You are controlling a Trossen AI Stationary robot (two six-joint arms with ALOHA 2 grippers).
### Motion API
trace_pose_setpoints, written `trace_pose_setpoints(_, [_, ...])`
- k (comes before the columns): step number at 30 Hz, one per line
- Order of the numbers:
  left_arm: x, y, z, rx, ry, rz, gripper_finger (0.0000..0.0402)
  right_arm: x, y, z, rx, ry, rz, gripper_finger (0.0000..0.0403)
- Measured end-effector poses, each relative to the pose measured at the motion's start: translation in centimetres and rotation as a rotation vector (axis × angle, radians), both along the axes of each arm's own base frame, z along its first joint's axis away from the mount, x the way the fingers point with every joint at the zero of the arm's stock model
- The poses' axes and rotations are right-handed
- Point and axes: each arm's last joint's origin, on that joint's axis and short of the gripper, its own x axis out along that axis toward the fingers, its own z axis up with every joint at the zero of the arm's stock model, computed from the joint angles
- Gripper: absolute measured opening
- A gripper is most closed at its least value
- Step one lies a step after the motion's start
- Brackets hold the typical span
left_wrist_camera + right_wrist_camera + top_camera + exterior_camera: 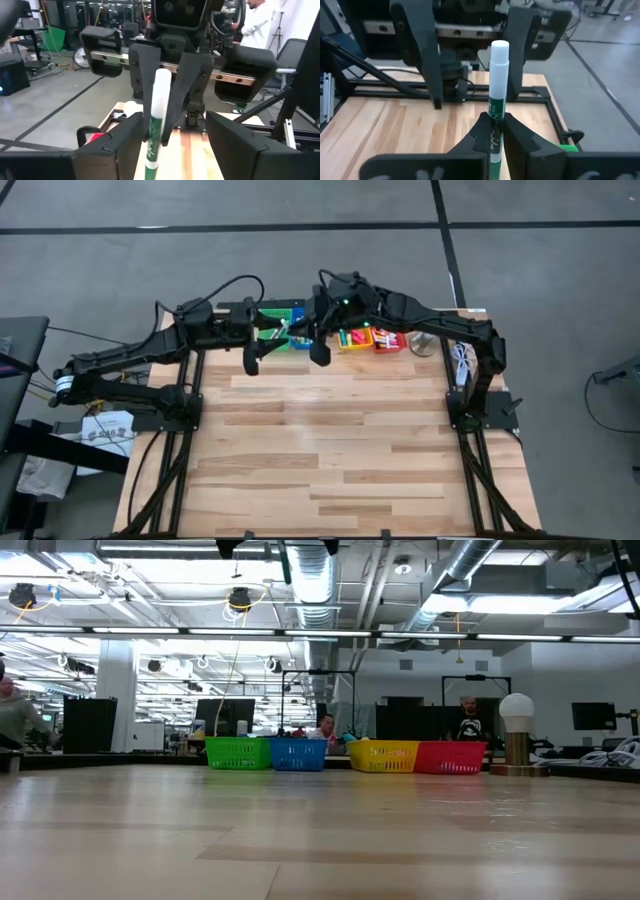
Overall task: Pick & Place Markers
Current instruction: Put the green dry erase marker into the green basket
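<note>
Above the green bin, my right pincer pinches a green marker upright; my left pincer stands open around it. It looks light, stiff and slick, so I'd grip mid-barrel.

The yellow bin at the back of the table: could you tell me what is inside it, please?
In the high view, the yellow bin holds a few markers, with green and pink showing. The right arm hides part of it, so an exact count is not possible.

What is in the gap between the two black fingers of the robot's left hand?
A green and white marker stands in that gap, held by the right gripper. The left gripper is open around it, as the left wrist view shows.
</note>
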Motion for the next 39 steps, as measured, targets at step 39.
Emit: trace_pose_setpoints(39, [1.8, 0.6, 0.2, 0.006, -0.105, 0.01, 0.0102, 0.2, 0.7, 0.3, -0.011, -0.027, 0.027, 0.0032])
